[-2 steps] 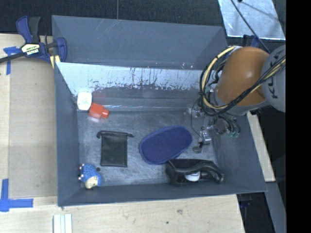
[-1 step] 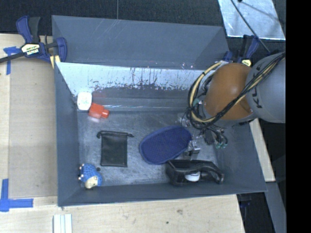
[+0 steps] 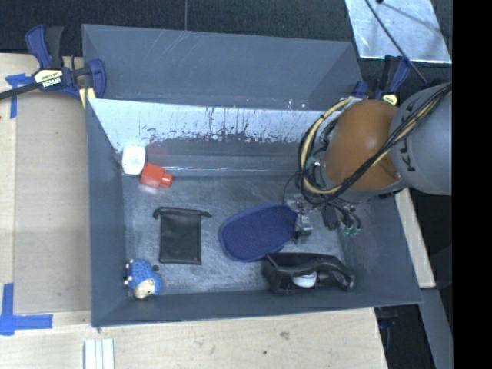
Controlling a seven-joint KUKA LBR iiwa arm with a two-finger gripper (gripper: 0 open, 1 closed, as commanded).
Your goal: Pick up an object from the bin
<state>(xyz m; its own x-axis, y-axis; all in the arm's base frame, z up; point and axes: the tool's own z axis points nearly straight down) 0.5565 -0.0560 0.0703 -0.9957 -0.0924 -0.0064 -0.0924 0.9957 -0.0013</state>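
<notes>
Tool [image 3: 302, 223] is down at the right edge of the blue oval pad [image 3: 250, 235], which lies right of centre on the bin [image 3: 106, 229] floor. Can't tell how far open it is, or whether it grips anything. A black curved item [image 3: 332, 270] lies just beside it, toward the front wall.

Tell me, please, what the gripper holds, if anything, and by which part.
It cannot be told; the gripper is at the blue oval pad's right end.

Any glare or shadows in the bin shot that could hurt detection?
Camera view: bright streaked glare across the back wall of the bin; the floor is dimmer; the black pouch and the black thing by the gripper have low contrast with it.
</notes>
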